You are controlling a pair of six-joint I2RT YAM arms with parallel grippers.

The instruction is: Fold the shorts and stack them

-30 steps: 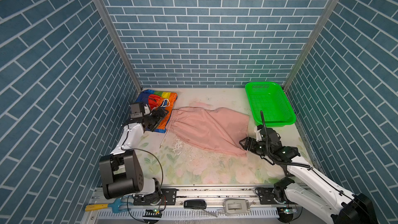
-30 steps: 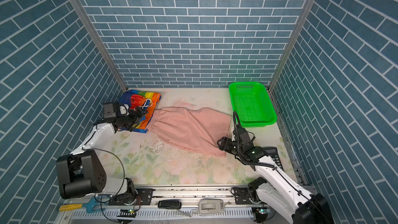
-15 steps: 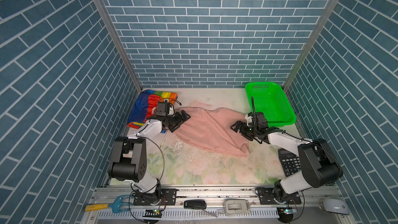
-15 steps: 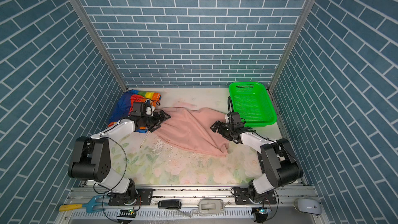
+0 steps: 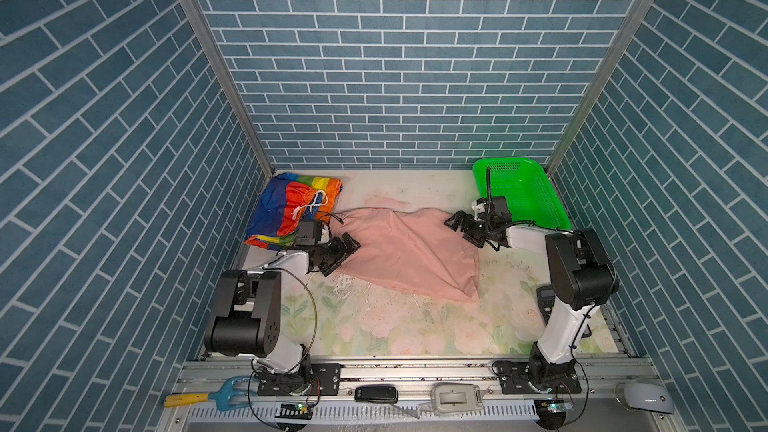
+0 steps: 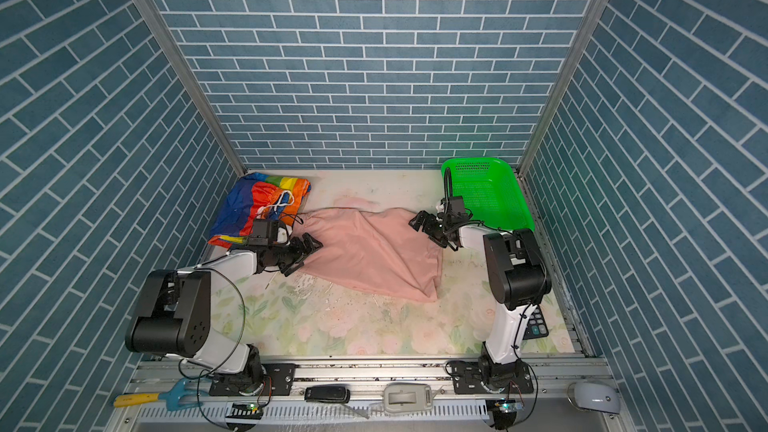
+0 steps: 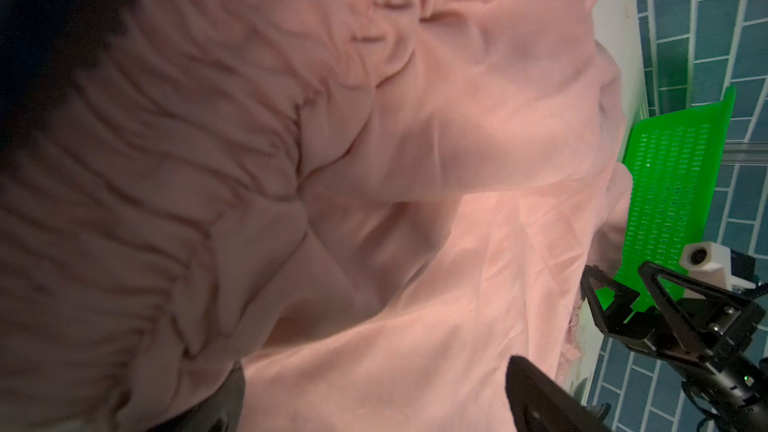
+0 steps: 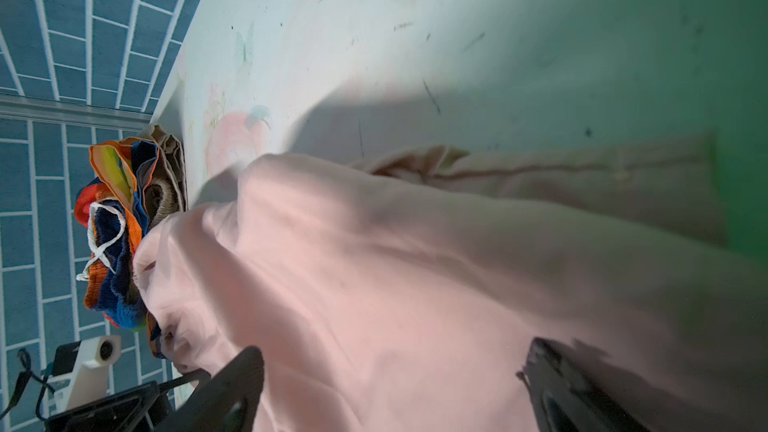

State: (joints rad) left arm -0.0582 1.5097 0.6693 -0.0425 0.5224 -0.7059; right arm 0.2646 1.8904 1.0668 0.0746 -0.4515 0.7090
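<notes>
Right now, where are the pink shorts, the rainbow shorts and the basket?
pink shorts (image 5: 411,251): in a top view, middle of the cloth.
rainbow shorts (image 5: 286,218): in a top view, middle of the bundle.
basket (image 5: 534,195): in a top view, bare mesh floor.

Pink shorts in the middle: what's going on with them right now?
Both arms are at the pink shorts, which lie loosely spread and wrinkled on the table, not yet folded. The left gripper is at their waistband end and the right gripper at the opposite end by the basket. Both are open, so neither holds the cloth. The rainbow shorts lie folded in the back left corner on a beige pair.
</notes>
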